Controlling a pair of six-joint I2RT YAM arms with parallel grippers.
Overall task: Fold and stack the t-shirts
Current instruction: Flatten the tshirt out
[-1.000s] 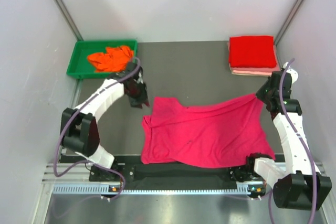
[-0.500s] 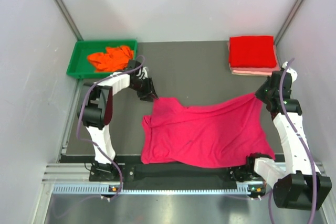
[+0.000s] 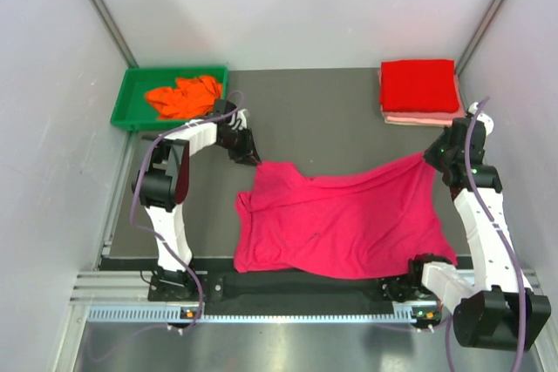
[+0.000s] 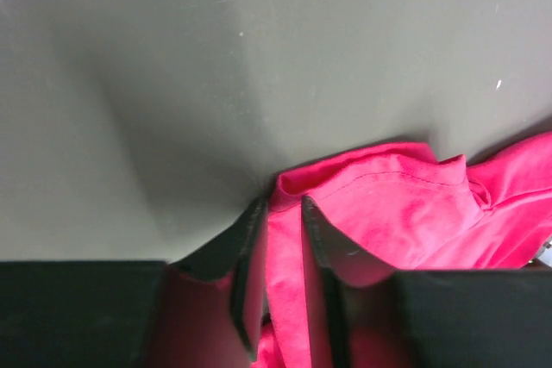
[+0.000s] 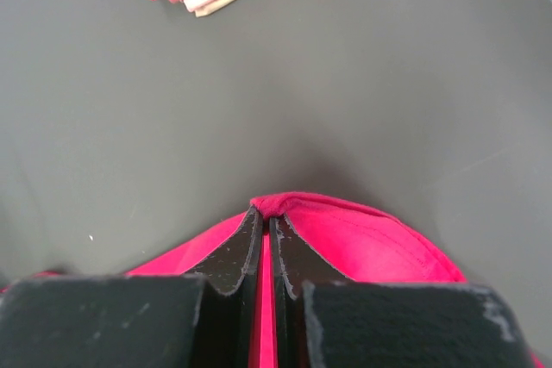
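Matte grey table (image 3: 331,119) | left pincer (image 4: 282,211) narrow, astride soft magenta t-shirt (image 3: 340,215) | right pincer (image 5: 266,218) pinching it

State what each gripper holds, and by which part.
Right gripper pinches the far right edge of the magenta-pink cloth t-shirt. Left gripper straddles its far left corner; grip uncertain.

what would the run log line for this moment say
left gripper: open, astride magenta t-shirt corner; right gripper: shut on opposite corner; stack: red t-shirt on top; orange t-shirt: in tray
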